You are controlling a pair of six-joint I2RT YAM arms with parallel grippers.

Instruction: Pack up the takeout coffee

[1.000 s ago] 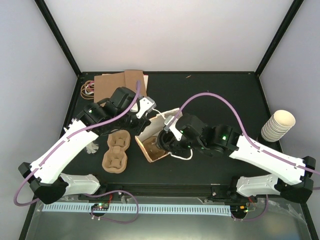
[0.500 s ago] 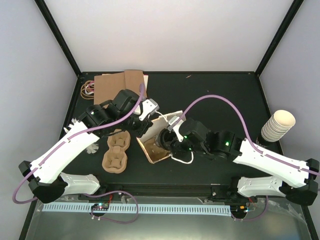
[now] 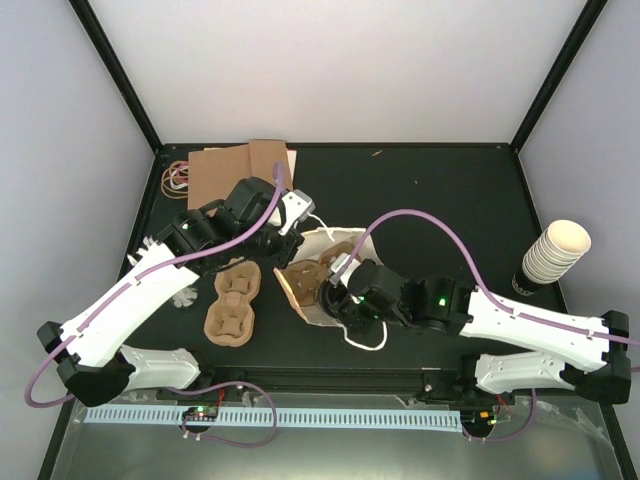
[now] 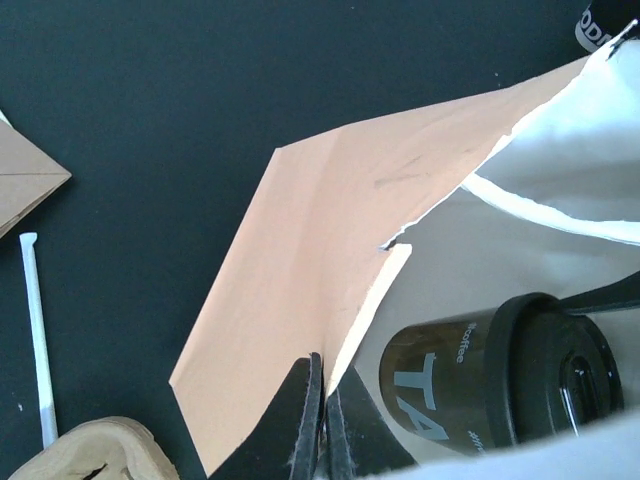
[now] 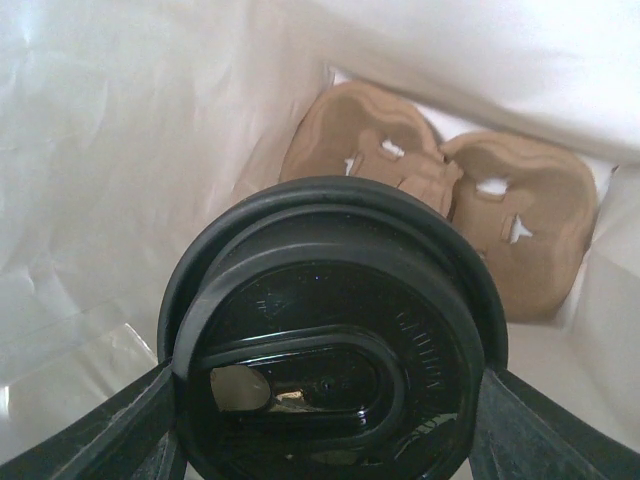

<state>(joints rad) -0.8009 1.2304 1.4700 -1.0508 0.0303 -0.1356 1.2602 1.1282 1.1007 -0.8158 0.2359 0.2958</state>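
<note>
A brown paper bag [image 3: 322, 243] with a white inside stands upright with its mouth held open, and a brown pulp tray [image 5: 445, 190] rests inside it. My left gripper [image 4: 325, 390] is shut on the bag's brown upper edge [image 4: 330, 290]; from above it sits at the bag's left corner [image 3: 288, 238]. My right gripper [image 5: 335, 420] is closed around a dark takeout coffee [image 5: 335, 340] with a round black lid, holding it inside the bag's mouth above the tray. The same coffee [image 4: 500, 375] shows in the left wrist view, just past the bag's edge. My right gripper [image 3: 335, 297] is at the bag's opening.
A second pulp tray [image 3: 232, 300] lies on the table left of the bag. Flat brown paper [image 3: 240, 165] and rubber bands [image 3: 178, 177] sit at the back left. A stack of cream cups [image 3: 555, 250] leans at the right edge, a dark cup [image 3: 522, 283] beneath it.
My right arm has dropped toward the near edge and carried the coffee into the bag's mouth. The bag now gapes wider, showing the tray inside. My left gripper kept its hold.
</note>
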